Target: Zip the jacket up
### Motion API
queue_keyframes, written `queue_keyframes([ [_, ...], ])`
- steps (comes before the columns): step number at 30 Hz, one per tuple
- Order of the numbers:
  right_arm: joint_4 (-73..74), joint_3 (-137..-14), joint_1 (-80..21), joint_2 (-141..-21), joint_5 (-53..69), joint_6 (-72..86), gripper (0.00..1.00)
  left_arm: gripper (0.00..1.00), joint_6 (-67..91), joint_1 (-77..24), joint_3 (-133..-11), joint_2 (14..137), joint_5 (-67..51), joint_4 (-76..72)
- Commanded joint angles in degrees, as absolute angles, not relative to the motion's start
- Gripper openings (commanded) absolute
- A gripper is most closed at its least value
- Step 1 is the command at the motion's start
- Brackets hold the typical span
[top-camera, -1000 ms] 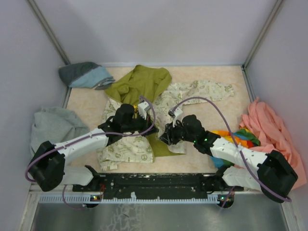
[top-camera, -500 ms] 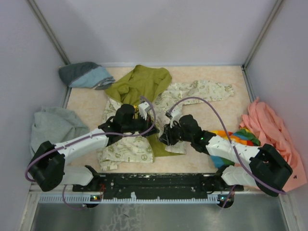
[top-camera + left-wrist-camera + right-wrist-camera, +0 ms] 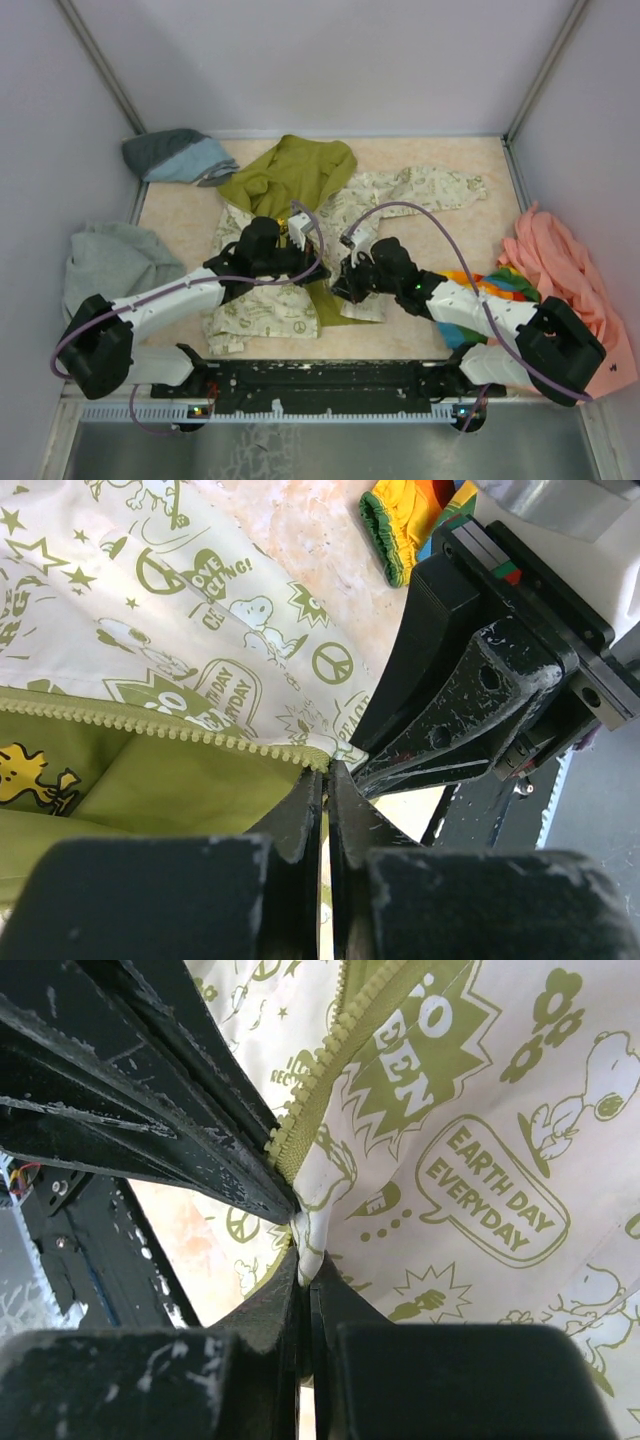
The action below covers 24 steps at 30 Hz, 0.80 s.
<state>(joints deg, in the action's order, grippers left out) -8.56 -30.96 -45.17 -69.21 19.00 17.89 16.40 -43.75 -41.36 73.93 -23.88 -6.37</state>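
Note:
The jacket (image 3: 400, 190) lies open in the middle of the table, with cream printed fabric, olive lining and an olive hood. Its lower front corners meet between the two arms. My left gripper (image 3: 314, 270) is shut, its tips (image 3: 328, 780) pinching the bottom end of the olive zipper strip (image 3: 150, 723). My right gripper (image 3: 340, 285) faces it almost tip to tip and is shut (image 3: 305, 1260) on a fold of the cream hem beside the other zipper strip (image 3: 330, 1070). The zipper's slider is not visible.
A grey sweatshirt (image 3: 115, 255) lies at the left and a blue-grey garment (image 3: 178, 155) at the back left. A peach-pink garment (image 3: 560, 265) and a multicoloured cloth (image 3: 495, 283) lie under the right arm. Walls enclose the table, and a black rail (image 3: 320, 378) runs along the front.
My right gripper has closed on the jacket's hem. The left gripper has stayed shut in place.

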Motion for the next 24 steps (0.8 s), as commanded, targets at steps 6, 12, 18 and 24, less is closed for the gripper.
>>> queue_keyframes([
  [6, -17.83, -32.31, -44.91, -66.47, 20.12, 12.87, 0.00, 0.42, 18.83, -44.38, -40.79, 67.72, -23.62, -7.97],
  [12, -24.88, -28.82, -44.74, -62.11, 24.49, 6.30, 0.00, 0.55, 23.69, -44.30, -35.47, 59.23, -20.11, -11.06],
  [18, -29.47, -25.94, -41.29, -58.80, 28.39, 9.53, 0.00, 0.63, 30.13, -44.30, -26.94, 51.47, -20.88, -21.58],
  [24, -39.07, -22.18, -39.81, -56.73, 31.69, 14.05, 0.00, 0.62, 35.32, -44.30, -20.32, 51.43, -20.59, -34.06],
])
